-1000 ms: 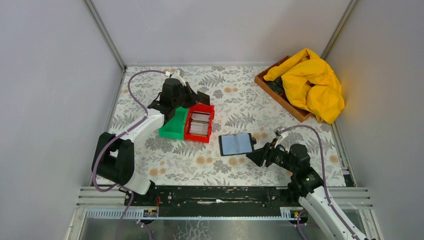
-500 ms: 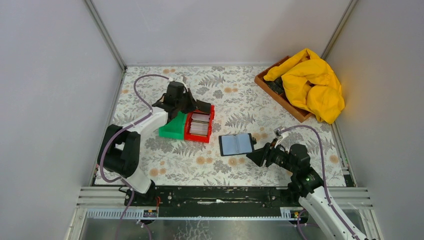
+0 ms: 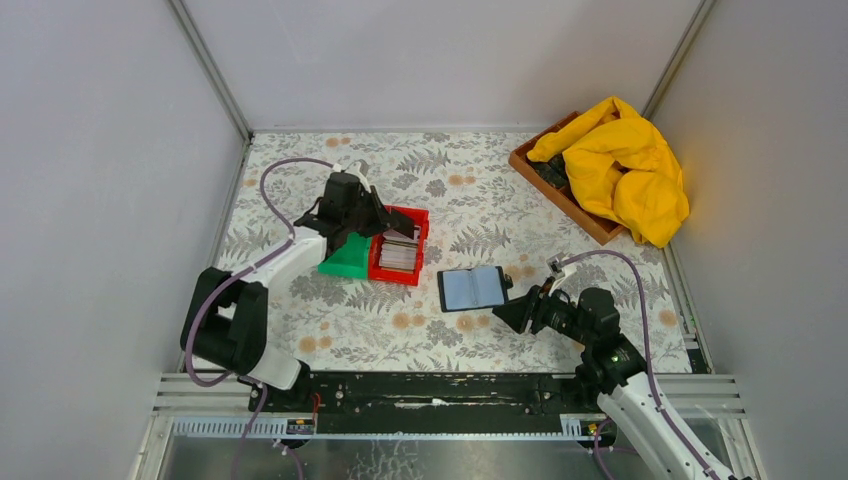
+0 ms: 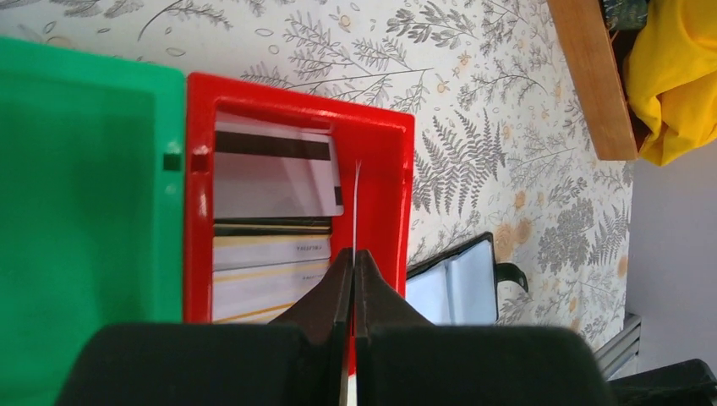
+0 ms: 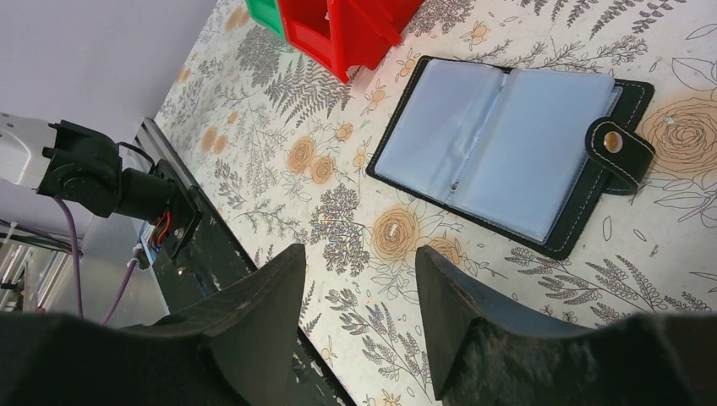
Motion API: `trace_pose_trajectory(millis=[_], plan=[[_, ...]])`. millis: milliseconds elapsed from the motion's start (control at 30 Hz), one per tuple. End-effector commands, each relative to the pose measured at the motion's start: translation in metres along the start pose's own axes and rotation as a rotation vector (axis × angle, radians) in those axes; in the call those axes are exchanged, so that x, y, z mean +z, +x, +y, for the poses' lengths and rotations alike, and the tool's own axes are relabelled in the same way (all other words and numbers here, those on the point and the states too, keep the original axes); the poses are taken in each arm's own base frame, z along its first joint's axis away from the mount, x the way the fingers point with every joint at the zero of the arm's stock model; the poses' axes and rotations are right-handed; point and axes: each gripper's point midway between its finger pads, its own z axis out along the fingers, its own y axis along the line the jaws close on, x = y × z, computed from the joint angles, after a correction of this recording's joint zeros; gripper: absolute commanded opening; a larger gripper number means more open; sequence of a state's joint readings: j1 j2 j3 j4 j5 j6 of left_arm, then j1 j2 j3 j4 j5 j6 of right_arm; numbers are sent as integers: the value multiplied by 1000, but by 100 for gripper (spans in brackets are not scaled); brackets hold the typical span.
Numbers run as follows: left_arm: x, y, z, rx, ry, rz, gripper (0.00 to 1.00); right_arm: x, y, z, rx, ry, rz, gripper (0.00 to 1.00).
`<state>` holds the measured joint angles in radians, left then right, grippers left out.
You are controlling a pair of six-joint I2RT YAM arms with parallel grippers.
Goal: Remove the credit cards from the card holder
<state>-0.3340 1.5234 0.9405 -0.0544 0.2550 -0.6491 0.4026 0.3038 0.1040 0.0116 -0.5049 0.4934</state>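
Note:
The black card holder (image 3: 473,288) lies open on the floral table, its bluish sleeves up; it also shows in the right wrist view (image 5: 507,144) and the left wrist view (image 4: 457,288). Several credit cards (image 4: 266,228) lie stacked in the red bin (image 3: 400,245). My left gripper (image 4: 353,254) is shut on a thin card (image 4: 358,207), seen edge-on, and holds it over the red bin's (image 4: 385,152) right side. My right gripper (image 5: 355,258) is open and empty, just near of the holder; it also shows in the top view (image 3: 510,312).
A green bin (image 3: 345,258) joins the red bin on its left. A wooden tray (image 3: 560,195) with a yellow cloth (image 3: 625,165) sits at the back right. The black base rail (image 3: 430,390) runs along the near edge.
My left gripper has moved from behind the bins toward the near side, over the red bin, with the card in it. The right arm and the card holder have not moved.

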Motion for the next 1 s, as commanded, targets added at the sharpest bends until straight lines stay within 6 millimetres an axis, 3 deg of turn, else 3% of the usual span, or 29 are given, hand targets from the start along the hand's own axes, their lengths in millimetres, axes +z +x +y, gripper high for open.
trace_pose_trajectory(millis=[0,333,533,700,833,967], plan=[[-13,1,-1,11,15,-17,0,1,-8,0,-29,1,-34,57],[10,-1,-7,-5,43,34,0,1,-8,-1,-27,2,-34,57],[26,-3,3,-25,-5,49,1,1,-8,-2,-27,6,-35,57],[35,-1,12,-38,-38,54,13,2,-7,-2,-23,6,-29,57],[31,-4,14,-24,-54,35,23,2,-6,-2,-22,5,-29,57],[23,-11,16,-14,-77,-10,40,3,-6,-3,-20,8,-24,57]])
